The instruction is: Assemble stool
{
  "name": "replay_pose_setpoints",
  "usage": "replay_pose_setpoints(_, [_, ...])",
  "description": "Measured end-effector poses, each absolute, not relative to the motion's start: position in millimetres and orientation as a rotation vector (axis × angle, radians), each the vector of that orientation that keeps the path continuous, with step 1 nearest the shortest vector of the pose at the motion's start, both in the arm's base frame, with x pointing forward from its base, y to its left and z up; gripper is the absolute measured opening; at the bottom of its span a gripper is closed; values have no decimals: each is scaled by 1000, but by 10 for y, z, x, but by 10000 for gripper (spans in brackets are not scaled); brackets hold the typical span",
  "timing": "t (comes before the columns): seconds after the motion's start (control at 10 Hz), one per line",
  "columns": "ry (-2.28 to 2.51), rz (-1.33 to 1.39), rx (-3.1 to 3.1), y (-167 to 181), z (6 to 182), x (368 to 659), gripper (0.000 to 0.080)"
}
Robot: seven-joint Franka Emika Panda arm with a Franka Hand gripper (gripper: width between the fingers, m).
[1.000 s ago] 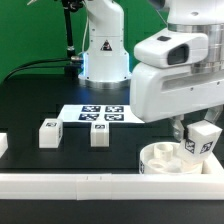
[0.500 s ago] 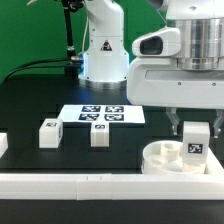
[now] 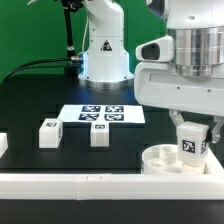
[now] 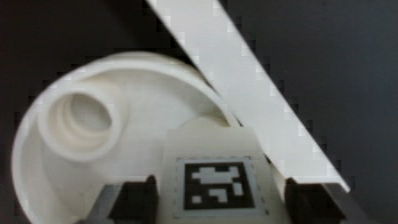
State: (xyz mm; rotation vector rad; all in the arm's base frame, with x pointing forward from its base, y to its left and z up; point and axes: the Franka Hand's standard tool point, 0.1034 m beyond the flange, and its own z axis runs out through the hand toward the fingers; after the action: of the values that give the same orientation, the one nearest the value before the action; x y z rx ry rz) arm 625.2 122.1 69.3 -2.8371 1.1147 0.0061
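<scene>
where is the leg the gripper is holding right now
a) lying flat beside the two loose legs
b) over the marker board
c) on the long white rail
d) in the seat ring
d: the gripper is shut on a leg that stands in the seat ring, away from the marker board.

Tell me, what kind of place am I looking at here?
Probably a robotics lab bench: a robot arm's gripper holds a tagged white stool leg at a round seat, on a black table with a marker board, against a green backdrop.
</scene>
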Motion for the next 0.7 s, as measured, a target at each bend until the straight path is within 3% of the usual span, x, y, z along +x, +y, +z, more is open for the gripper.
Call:
replay_pose_setpoints(0.4, [1925, 8, -2286, 1294, 695, 6306, 343])
replay_pose_setpoints(0.7, [1992, 26, -2202, 1274, 699, 6322, 343])
